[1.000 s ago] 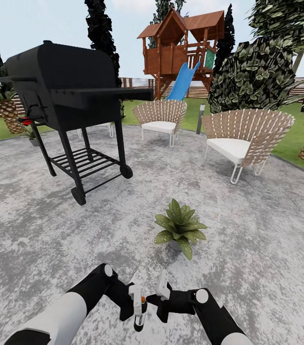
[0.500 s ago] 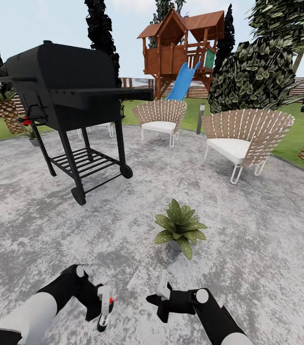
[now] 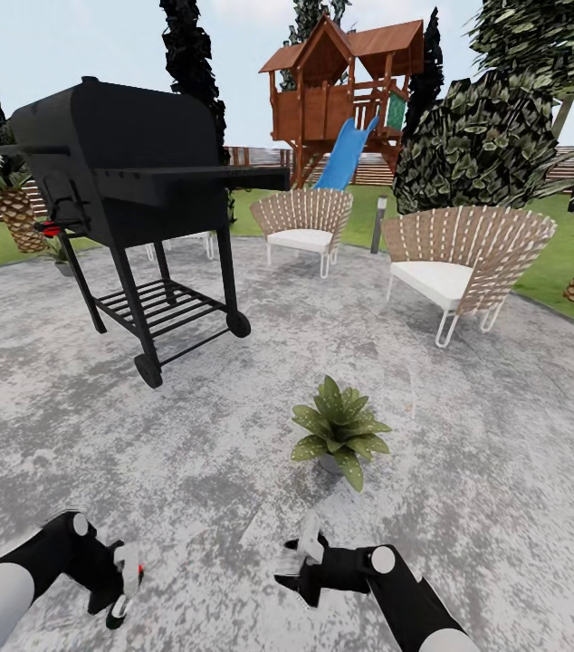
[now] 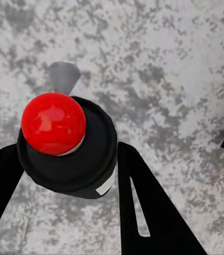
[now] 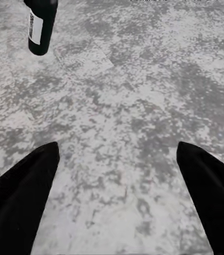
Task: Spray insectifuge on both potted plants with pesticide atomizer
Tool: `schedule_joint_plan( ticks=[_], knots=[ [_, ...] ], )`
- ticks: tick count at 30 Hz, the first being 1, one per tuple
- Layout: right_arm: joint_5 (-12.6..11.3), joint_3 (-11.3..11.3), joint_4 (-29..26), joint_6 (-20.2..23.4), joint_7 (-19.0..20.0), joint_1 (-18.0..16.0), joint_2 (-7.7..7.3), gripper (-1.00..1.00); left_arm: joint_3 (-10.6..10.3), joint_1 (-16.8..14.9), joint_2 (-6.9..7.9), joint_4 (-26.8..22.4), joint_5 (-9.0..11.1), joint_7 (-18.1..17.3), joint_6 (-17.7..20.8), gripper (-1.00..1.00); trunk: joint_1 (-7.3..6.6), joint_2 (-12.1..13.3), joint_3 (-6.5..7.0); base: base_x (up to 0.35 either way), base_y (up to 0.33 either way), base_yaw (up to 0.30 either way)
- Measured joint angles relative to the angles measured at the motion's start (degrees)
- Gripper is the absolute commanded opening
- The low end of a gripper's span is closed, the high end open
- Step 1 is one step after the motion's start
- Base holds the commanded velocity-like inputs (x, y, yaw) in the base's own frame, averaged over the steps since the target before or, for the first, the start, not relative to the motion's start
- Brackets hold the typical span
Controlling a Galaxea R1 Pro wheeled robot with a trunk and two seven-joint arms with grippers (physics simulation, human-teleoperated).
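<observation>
Nearest, at the low left of the head view, the left hand is clamped on the pesticide atomizer, which it holds roughly upright above the paved patio. In the left wrist view the bottle's red top and dark body sit between the two black fingers, with the mottled grey paving below. To its right, low in the middle of the head view, the right hand hangs over the patio with its fingers spread wide and nothing between them; the right wrist view shows the two dark fingertips well apart, and the atomizer's dark lower body with its white label off to one side.

Just beyond the right hand, a potted plant with pointed green leaves stands on the paving. Farther and to the left is a black barbecue grill on a wheeled stand. Beyond it, low by the patio's far left edge, a second small potted plant stands near a palm. Two slatted chairs with white cushions stand at the far right of the patio, a grey lamp post between them. Behind lie the lawn, a wooden fence, dark trees and a wooden playhouse with a blue slide.
</observation>
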Motion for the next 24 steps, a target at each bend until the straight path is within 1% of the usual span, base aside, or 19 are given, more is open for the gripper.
schedule_joint_plan(
  ticks=[1,3,4,5,6,7,8,9,10,11,12,14,15,16,19,21,22,23,24],
  knots=[
    [0.0,-0.1,0.0,0.0,-1.4,0.0,-0.04,1.0,0.1,0.0,-0.44,0.9,1.3,2.2,0.0,-1.0,0.0,0.0,0.0,0.0,0.0,0.0],
    [0.0,-0.2,0.0,0.0,-5.5,0.0,-0.17,1.0,0.3,0.1,-1.84,3.7,5.4,7.2,0.0,-1.0,0.0,0.0,0.0,0.0,0.0,0.0],
    [0.0,-0.2,0.7,0.1,-10.1,0.1,-0.24,1.0,0.4,0.2,-3.2,6.7,8.8,12.6,-0.1,-1.0,0.0,0.0,-0.01,0.0,0.0,0.0],
    [0.0,-0.2,1.9,0.0,-13.3,0.1,-0.31,1.0,0.4,0.2,-4.06,8.6,10.8,16.7,-0.1,-1.0,0.0,0.0,-0.01,0.0,0.0,0.0],
    [-0.1,-0.2,4.6,0.0,-18.3,0.1,-0.66,1.0,0.4,0.3,-5.3,11.0,13.5,22.6,-0.2,-1.0,0.01,0.0,-0.01,0.0,0.0,0.0],
    [-0.1,-0.3,8.4,0.0,-24.2,0.2,-1.34,1.0,0.4,0.7,-6.84,13.0,16.9,28.8,-0.3,-1.0,0.01,0.0,-0.01,0.0,0.0,0.0],
    [-0.2,-0.6,12.7,-0.1,-31.1,0.2,-2.19,1.0,0.2,2.1,-8.42,13.9,21.3,34.8,-0.5,-1.0,0.01,0.0,-0.02,0.0,0.0,0.0],
    [-0.5,-1.0,15.2,-0.3,-35.4,0.2,-2.66,1.0,0.2,3.1,-9.31,14.2,24.1,38.3,-1.0,-1.0,0.0,0.0,-0.01,0.0,0.0,0.0],
    [-1.3,-1.4,18.6,-1.1,-41.0,0.2,-3.11,1.0,0.3,4.5,-10.24,14.5,28.1,42.8,-3.1,-1.0,0.0,0.0,-0.02,0.0,0.0,0.0],
    [-2.5,-1.6,21.5,-3.4,-45.5,0.3,-3.41,1.0,0.3,5.6,-10.78,14.7,31.7,46.6,-6.0,-1.0,0.0,0.0,-0.01,0.0,0.0,0.0],
    [-3.7,-1.7,23.3,-5.9,-48.0,0.3,-3.71,1.0,0.3,6.3,-10.96,14.9,34.3,49.0,-8.2,-1.0,0.0,0.0,-0.01,0.0,0.0,0.0],
    [-7.1,-1.9,26.9,-12.2,-53.5,0.9,-4.31,1.0,0.3,8.6,-11.17,15.1,41.6,52.8,-12.0,-1.0,0.0,0.0,-0.02,0.0,0.0,0.0],
    [-7.4,-1.9,27.3,-12.9,-54.4,1.2,-4.42,1.0,0.3,8.9,-11.19,15.1,42.9,53.1,-12.3,-1.0,0.0,0.0,-0.01,0.0,0.0,0.0],
    [-8.2,-2.0,27.9,-14.3,-57.2,2.3,-4.78,1.0,0.1,9.8,-11.21,15.1,46.2,53.7,-12.9,-1.0,0.0,0.0,-0.02,0.0,0.0,0.0],
    [-8.9,-2.0,28.5,-16.9,-61.6,4.9,-5.71,1.0,0.3,11.4,-11.24,15.2,50.6,54.4,-14.3,-1.0,0.0,0.0,-0.02,0.0,0.0,0.0],
    [-9.0,-2.0,28.7,-18.6,-63.1,6.2,-6.51,1.0,0.3,12.4,-11.25,15.2,52.1,54.9,-15.6,-1.0,0.0,0.0,-0.01,0.0,0.0,0.0],
    [-10.8,-2.3,28.7,-20.2,-64.9,7.6,-7.52,1.0,0.5,13.5,-11.29,15.2,54.3,57.0,-17.6,-1.0,0.0,0.0,-0.02,0.0,0.0,0.0],
    [-19.4,-2.2,28.7,-20.9,-65.8,8.4,-7.63,1.0,0.9,14.7,-11.35,15.3,59.2,60.9,-18.7,-1.0,0.0,0.0,-0.02,0.0,0.0,0.0],
    [-21.6,-2.1,28.7,-20.9,-65.8,8.4,-7.86,1.0,0.7,14.8,-10.83,15.3,60.5,61.6,-18.8,-1.0,0.0,0.0,-0.01,0.0,0.0,0.0]
  ],
)
